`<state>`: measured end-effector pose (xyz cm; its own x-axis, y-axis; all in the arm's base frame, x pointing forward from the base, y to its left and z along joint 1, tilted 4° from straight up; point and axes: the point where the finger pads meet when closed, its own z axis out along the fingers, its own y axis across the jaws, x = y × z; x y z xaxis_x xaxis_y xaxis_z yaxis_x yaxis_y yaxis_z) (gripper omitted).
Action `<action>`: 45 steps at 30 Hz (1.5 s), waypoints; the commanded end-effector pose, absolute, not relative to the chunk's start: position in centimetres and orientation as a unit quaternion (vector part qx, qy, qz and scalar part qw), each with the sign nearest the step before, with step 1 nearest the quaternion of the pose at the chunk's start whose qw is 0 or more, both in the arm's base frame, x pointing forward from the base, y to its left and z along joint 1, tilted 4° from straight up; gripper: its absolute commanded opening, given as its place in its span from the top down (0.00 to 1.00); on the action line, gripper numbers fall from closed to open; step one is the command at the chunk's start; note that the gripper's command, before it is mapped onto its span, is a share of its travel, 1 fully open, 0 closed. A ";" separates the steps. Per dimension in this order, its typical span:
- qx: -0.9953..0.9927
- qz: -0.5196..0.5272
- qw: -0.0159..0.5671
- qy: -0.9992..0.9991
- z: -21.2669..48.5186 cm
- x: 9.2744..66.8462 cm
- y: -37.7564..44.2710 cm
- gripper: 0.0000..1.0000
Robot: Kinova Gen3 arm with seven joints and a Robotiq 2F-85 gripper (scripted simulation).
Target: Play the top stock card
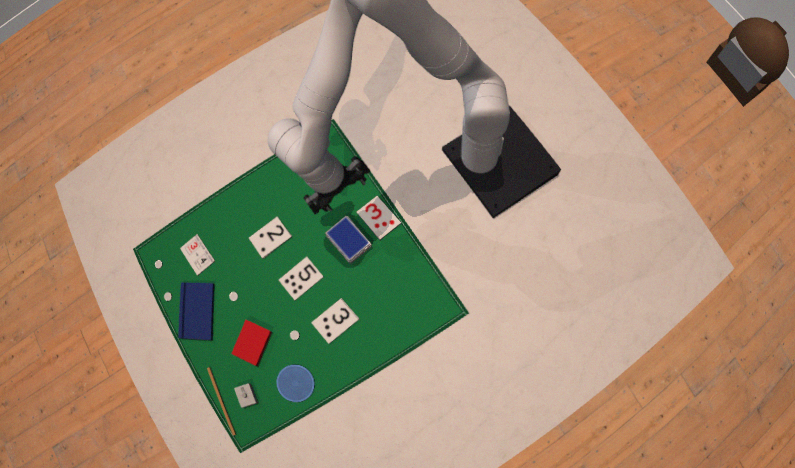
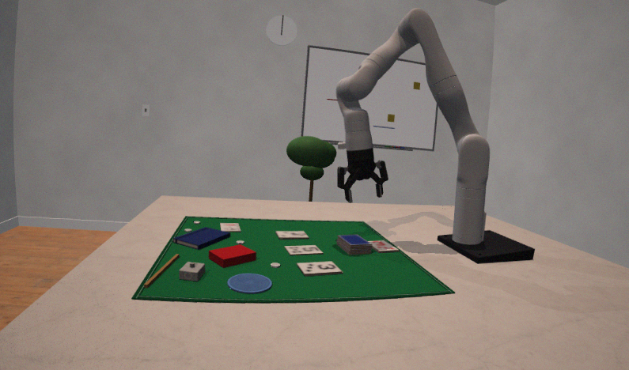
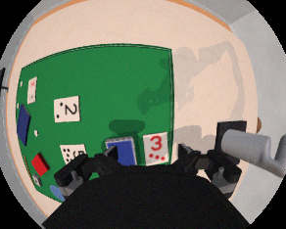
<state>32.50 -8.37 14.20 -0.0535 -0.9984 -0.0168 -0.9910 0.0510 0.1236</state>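
The face-down stock [image 1: 348, 238] is a blue-backed stack on the green mat [image 1: 295, 279]; it also shows in the side view [image 2: 354, 243] and the wrist view [image 3: 125, 152]. A face-up red 3 card [image 1: 377, 216] lies right beside the stock at the mat's edge, apart from the piles. Three face-up black piles lie in a row: a 2 [image 1: 270, 236], a 5 [image 1: 301, 277] and a 3 [image 1: 334, 320]. My gripper [image 2: 361, 187] is open and empty, pointing down, well above the mat's far edge near the stock.
On the mat's left part are a small reference card [image 1: 196, 253], a blue book [image 1: 196, 310], a red box [image 1: 251, 342], a blue disc [image 1: 295, 383], a grey block [image 1: 245, 395], a pencil [image 1: 220, 400] and several white chips. The arm's black base [image 1: 500, 163] stands right of the mat.
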 end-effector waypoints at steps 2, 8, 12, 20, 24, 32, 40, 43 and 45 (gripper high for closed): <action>0.691 -0.041 0.033 -0.721 13.9 33.0 -7.9 0.00; 0.694 -0.032 0.029 -0.718 13.6 33.4 -7.5 0.00; 0.694 -0.032 0.029 -0.718 13.6 33.4 -7.5 0.00; 0.700 -0.016 0.020 -0.714 13.1 34.3 -6.8 0.00; 0.700 -0.016 0.020 -0.714 13.1 34.3 -6.8 0.00; 0.704 -0.003 0.012 -0.710 12.7 35.0 -6.1 0.00; 0.706 0.002 0.008 -0.708 12.6 35.3 -5.8 0.00; 0.708 0.007 0.004 -0.706 12.4 35.6 -5.5 0.00; 0.708 0.007 0.004 -0.706 12.4 35.6 -5.5 0.00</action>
<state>35.58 -5.67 12.42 -0.0024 -0.9999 0.0149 -1.0000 0.0023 -0.0041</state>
